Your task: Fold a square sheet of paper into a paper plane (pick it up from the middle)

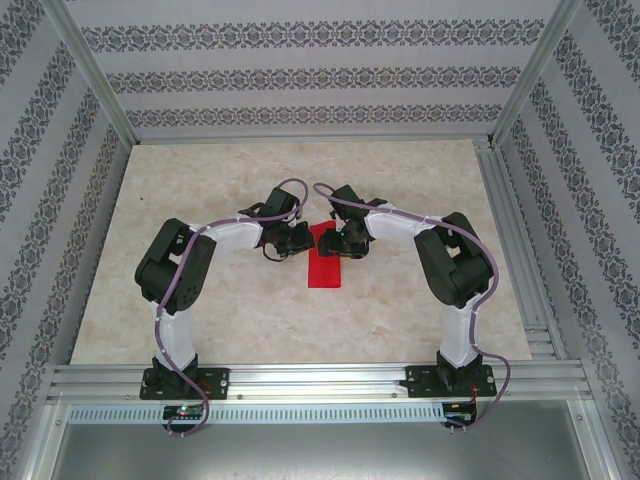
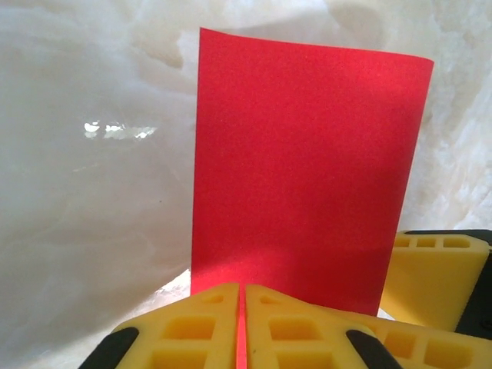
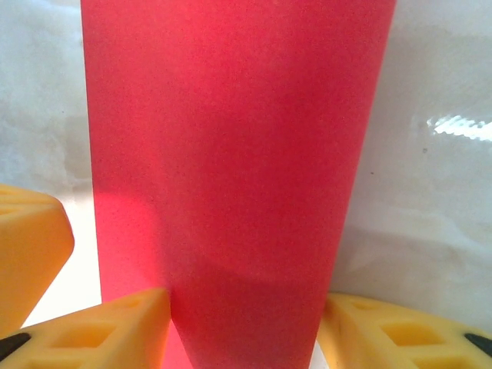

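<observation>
The square sheet of paper (image 1: 325, 262) is bright red and lies mid-table as a narrow upright rectangle, about half as wide as it is long. A paper plane is out of view. My left gripper (image 1: 297, 240) is at the paper's upper left. In the left wrist view its yellow fingers (image 2: 207, 323) are pressed together with a thin red edge of the paper (image 2: 307, 169) in the slit, so the left gripper (image 2: 242, 288) is shut on it. My right gripper (image 1: 345, 243) is at the upper right. Its fingers (image 3: 131, 327) stand apart on either side of a raised red flap (image 3: 238, 154).
The pale marbled tabletop (image 1: 200, 200) is walled by aluminium rails (image 1: 300, 380) at the front and patterned panels (image 1: 300, 70) behind and at the sides. One finger of the other gripper (image 2: 430, 273) shows close at the right of the left wrist view.
</observation>
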